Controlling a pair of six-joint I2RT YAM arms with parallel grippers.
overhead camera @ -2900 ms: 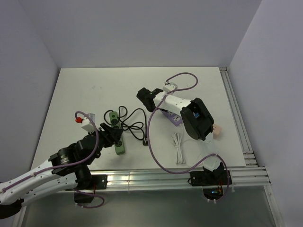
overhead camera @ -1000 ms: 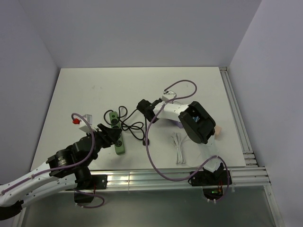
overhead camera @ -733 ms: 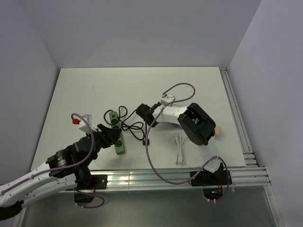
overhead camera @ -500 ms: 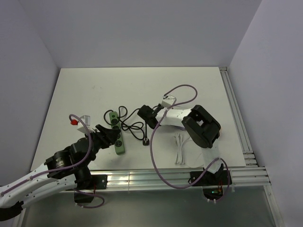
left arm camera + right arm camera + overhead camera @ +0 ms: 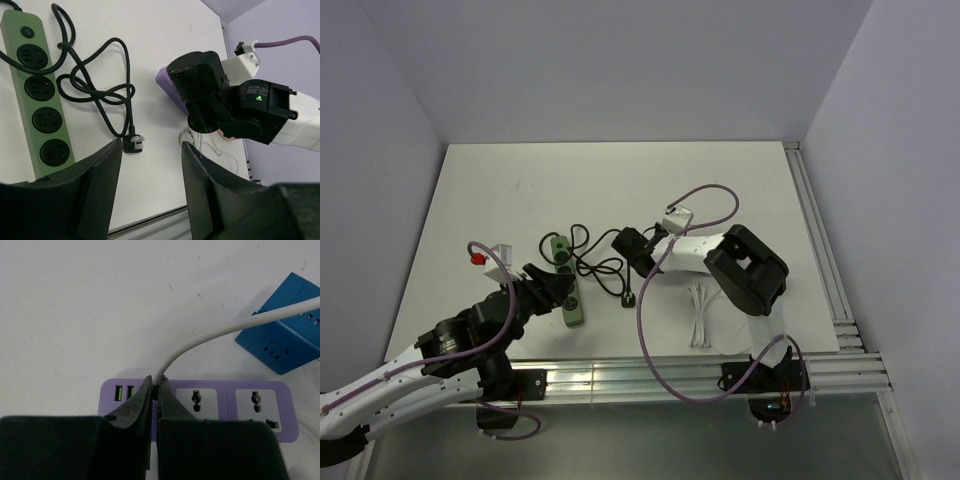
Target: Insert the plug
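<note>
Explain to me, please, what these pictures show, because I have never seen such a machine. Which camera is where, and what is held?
Two robot arms stand at the near edge of a white table. One picture looks down from above. The other two come from a camera on each wrist. On the table lie a green power strip with its black plug loose, a purple power strip and a blue socket cube. The left gripper is open near the green strip and holds nothing. The right gripper is shut over the purple strip, pinching a white cable.
</note>
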